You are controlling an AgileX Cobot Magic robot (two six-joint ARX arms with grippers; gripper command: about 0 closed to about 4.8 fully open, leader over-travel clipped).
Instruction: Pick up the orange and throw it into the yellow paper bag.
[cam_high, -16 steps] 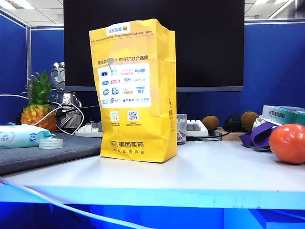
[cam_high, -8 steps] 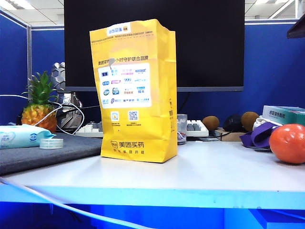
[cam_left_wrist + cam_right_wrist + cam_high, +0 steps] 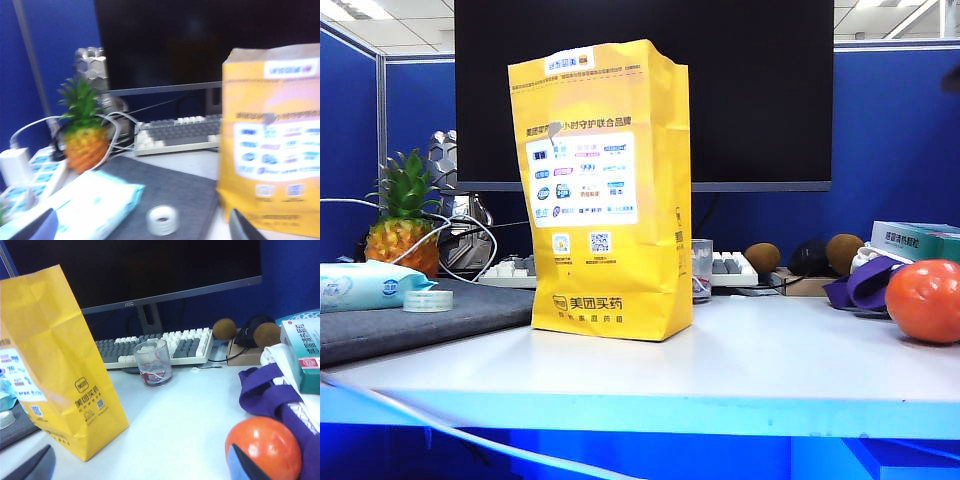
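Since the orange point(image 3: 263, 448) sits near the tabletop's point(image 3: 740, 360) right edge, right gripper point(image 3: 140, 467) hovers spread beside it; left gripper point(image 3: 145, 230) is spread too, by the yellow paper bag point(image 3: 603, 190).

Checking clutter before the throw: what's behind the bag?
Behind the bag: a glass, a keyboard and the monitor. The bag hides part of the keyboard in the exterior view; its inside isn't visible.

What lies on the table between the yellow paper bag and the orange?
Bare white table in the exterior view between yellow paper bag and orange.
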